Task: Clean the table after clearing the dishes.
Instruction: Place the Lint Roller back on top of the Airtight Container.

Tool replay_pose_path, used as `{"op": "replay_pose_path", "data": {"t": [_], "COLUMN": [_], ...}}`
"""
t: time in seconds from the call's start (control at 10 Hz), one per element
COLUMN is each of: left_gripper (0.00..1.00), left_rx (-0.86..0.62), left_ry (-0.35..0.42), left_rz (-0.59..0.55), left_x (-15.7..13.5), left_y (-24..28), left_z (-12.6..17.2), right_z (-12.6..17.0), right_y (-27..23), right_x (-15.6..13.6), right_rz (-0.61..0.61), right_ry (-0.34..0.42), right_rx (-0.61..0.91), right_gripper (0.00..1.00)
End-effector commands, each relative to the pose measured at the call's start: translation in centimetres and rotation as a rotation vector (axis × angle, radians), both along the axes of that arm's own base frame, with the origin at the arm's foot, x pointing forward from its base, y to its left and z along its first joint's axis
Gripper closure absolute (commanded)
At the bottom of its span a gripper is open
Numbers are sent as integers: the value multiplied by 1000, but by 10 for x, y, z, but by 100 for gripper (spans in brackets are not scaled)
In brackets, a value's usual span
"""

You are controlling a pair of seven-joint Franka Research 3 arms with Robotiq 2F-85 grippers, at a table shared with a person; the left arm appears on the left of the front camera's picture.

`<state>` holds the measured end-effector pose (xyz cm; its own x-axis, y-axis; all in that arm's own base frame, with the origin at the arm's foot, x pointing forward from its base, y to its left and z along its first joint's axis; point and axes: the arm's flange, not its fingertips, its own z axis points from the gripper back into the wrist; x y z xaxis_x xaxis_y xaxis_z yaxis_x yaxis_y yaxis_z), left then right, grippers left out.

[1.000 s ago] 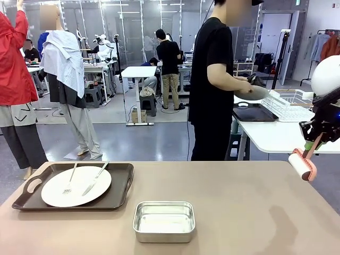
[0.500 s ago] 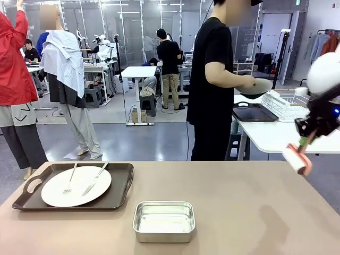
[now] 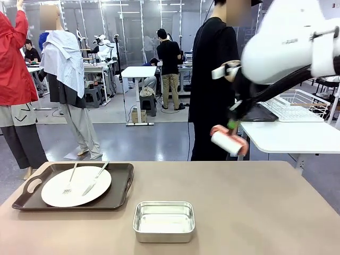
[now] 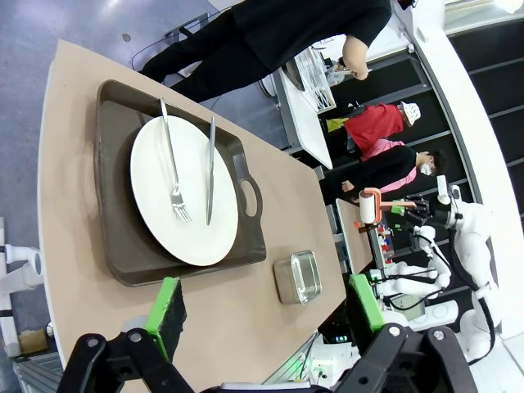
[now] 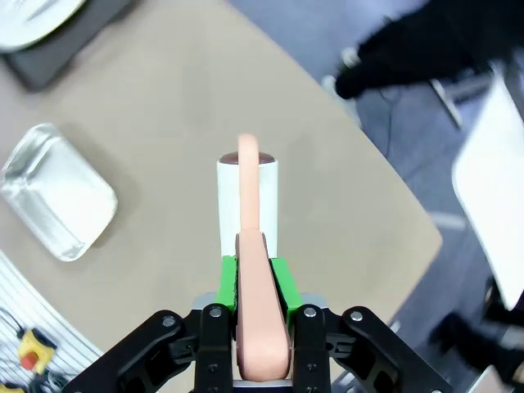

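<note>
Firmly clamped, the right gripper (image 5: pixel 254 277) pinches the pink handle of a lint roller (image 5: pixel 247 201), which hangs in the air over the far right of the table (image 3: pixel 255 202). The left gripper (image 4: pixel 266 304) has its jaws wide apart and holds nothing. At the left, a tray (image 3: pixel 126 178) carries a plate (image 3: pixel 79 191), fork (image 3: pixel 69 179) and knife (image 3: pixel 94 179). A pan (image 3: pixel 163 220) sits nearer, to the tray's right.

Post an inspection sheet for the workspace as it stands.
Surface: beige table, no spills or crumbs visible.
Job's things: one white plate with fork and knife on a brown tray, far left.
Clutter: steel pan, looks empty, near middle.
Grippers: left gripper open, above the table; right gripper shut on a lint roller, in the air.
Cables: nothing seen on the table.
Surroundings: person at far side; white side table with wire rack.
</note>
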<state>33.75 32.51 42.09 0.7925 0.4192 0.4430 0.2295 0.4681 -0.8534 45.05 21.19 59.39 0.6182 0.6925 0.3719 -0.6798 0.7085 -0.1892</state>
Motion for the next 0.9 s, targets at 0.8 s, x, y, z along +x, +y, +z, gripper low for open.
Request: {"op": "replay_pose_path", "data": {"t": [0.8], "left_gripper": [0], "left_rx": [0], "left_ry": [-15], "left_rz": [-8], "left_x": [-3], "left_y": [1], "left_z": [1], "right_z": [-53], "right_y": [124], "right_x": [-72], "right_rz": [525], "right_ry": [61], "right_rx": [-143], "right_gripper": [78]}}
